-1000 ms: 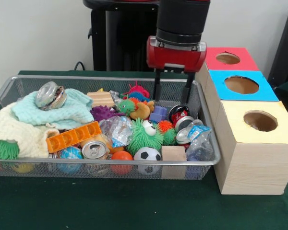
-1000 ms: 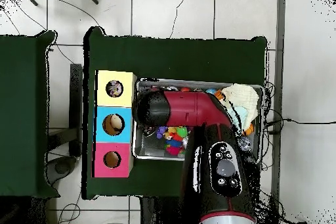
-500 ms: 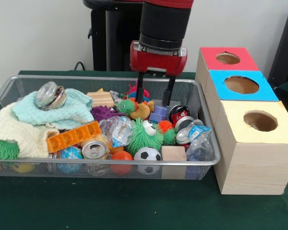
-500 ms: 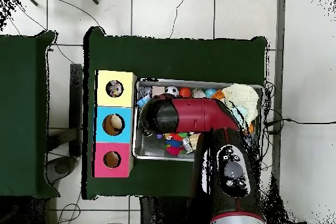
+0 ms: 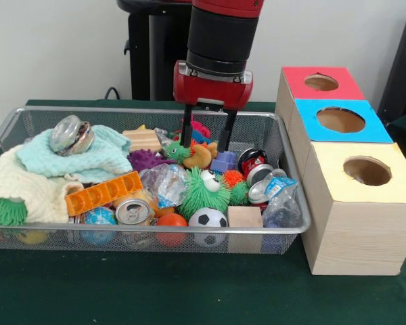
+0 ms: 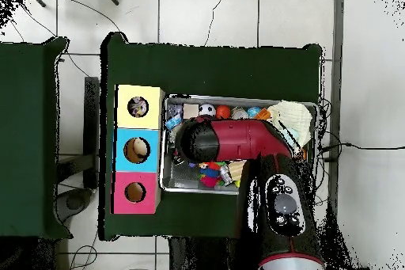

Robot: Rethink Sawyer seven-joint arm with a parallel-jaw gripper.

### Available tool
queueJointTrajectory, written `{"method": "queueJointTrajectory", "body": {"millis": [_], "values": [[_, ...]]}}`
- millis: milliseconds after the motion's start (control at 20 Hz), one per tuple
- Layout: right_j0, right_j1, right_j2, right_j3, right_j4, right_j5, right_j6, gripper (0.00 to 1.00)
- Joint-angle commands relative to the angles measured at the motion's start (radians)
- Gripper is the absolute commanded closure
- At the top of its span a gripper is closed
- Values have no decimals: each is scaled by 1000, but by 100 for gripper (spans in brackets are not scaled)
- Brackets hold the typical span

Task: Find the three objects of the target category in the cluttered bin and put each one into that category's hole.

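We note the gripper (image 5: 208, 133) with fingers apart, hanging in the wire bin (image 5: 289, 203) directly over the orange-and-green plush toy (image 5: 191, 154), which sprawls crosswise just below the tips.

Arm (image 6: 237, 142): I see it lying across the bin (image 6: 169, 184), red and black, covering most of the contents.
Boxes: yellow (image 6: 140, 107), blue (image 6: 137, 150) and red (image 6: 134, 192) in a column beside the bin.
Yellow hole: something inside, possibly a toy.
Gripper: hidden under the arm.
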Motion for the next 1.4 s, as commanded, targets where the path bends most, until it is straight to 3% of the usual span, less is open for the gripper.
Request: {"method": "queueJointTrajectory", "body": {"millis": [50, 400, 750, 1000, 1200, 1400], "values": [[-22, 62, 97, 25, -69, -32, -66, 0], [-44, 110, 110, -9, -100, -54, -76, 0], [-95, 215, 153, -45, -134, -136, -81, 0], [-109, 235, 168, -67, -151, -133, -89, 0], [-124, 343, 187, -159, -187, -169, -105, 0], [-145, 384, 211, -189, -212, -182, -119, 0]]}}
